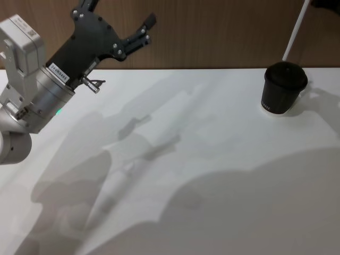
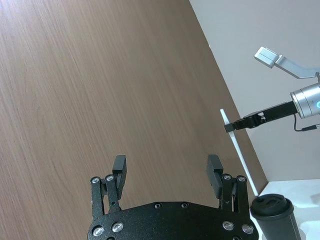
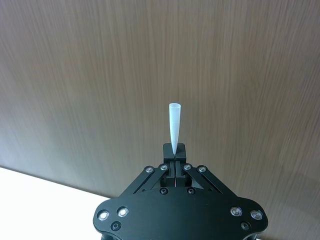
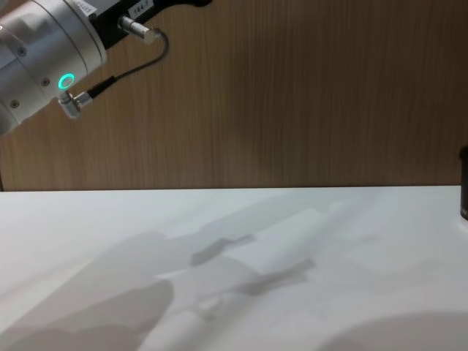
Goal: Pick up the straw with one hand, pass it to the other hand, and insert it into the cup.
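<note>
The white straw (image 1: 295,33) slants down from the top right, its lower end right at the lid of the black cup (image 1: 284,87); I cannot tell if it has entered the lid. My right gripper (image 3: 174,150) is shut on the straw (image 3: 174,127) near its upper end. From the left wrist view, the right gripper (image 2: 231,127) pinches the straw (image 2: 239,150) above the cup (image 2: 272,215). My left gripper (image 1: 119,13), on its silver green-ringed wrist (image 4: 44,51), is raised at the far left, open and holding nothing, well away from the cup.
A white table (image 1: 202,175) spreads in front of a brown wood-grain wall (image 1: 212,32). The cup stands near the table's back right edge, and its side shows at the edge of the chest view as the cup (image 4: 464,183).
</note>
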`<action>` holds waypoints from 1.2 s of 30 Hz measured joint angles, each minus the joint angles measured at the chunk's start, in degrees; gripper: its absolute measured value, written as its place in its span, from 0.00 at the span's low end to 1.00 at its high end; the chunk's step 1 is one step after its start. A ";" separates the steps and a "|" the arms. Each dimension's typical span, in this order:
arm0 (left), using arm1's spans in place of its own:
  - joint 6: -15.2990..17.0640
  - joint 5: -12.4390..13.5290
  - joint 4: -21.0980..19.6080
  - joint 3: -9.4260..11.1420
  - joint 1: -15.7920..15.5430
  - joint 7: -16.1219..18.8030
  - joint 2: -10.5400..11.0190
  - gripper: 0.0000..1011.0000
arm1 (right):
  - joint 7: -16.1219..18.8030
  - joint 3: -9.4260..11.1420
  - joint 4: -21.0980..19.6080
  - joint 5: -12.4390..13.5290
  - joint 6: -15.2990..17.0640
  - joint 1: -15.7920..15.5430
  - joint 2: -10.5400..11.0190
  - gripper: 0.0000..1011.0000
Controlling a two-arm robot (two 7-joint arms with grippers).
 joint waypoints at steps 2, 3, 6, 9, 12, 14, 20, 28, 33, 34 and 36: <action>0.00 0.00 0.00 0.00 0.00 0.00 0.00 0.99 | 0.11 0.06 0.01 0.15 0.04 -0.10 0.01 0.01; 0.00 0.00 0.00 0.00 0.00 0.00 0.00 0.99 | 0.15 0.12 0.03 0.28 0.05 -0.18 0.05 0.01; 0.00 0.00 0.00 0.00 0.00 0.00 0.00 0.99 | 0.19 0.16 0.09 0.47 0.06 -0.30 0.10 0.01; 0.00 0.00 0.00 0.00 0.00 0.00 0.00 0.99 | 0.21 0.24 0.19 0.63 0.06 -0.49 0.19 0.01; 0.00 0.00 0.00 0.00 0.00 0.00 0.00 0.99 | 0.21 0.34 0.28 0.83 0.01 -0.65 0.30 0.01; 0.00 0.00 0.00 0.00 0.00 0.00 0.00 0.99 | 0.21 0.38 0.34 0.90 -0.04 -0.71 0.34 0.01; 0.00 0.00 0.00 0.00 0.00 0.00 0.00 0.99 | 0.21 0.50 0.83 1.05 -0.63 -0.91 0.49 0.01; 0.00 0.00 0.00 0.00 0.00 0.00 0.00 0.99 | 0.38 0.44 1.71 1.03 -1.39 -0.75 0.45 0.01; 0.00 0.00 0.00 0.00 0.00 0.00 0.00 0.99 | 0.66 0.28 2.64 0.80 -1.85 -0.41 0.28 0.01; 0.00 0.00 0.00 0.00 0.00 0.00 0.00 0.99 | 0.66 0.28 2.64 0.80 -1.85 -0.41 0.28 0.01; 0.00 0.00 0.00 0.00 0.00 0.00 0.00 0.99 | 0.72 0.21 2.99 0.62 -2.04 -0.27 0.20 0.01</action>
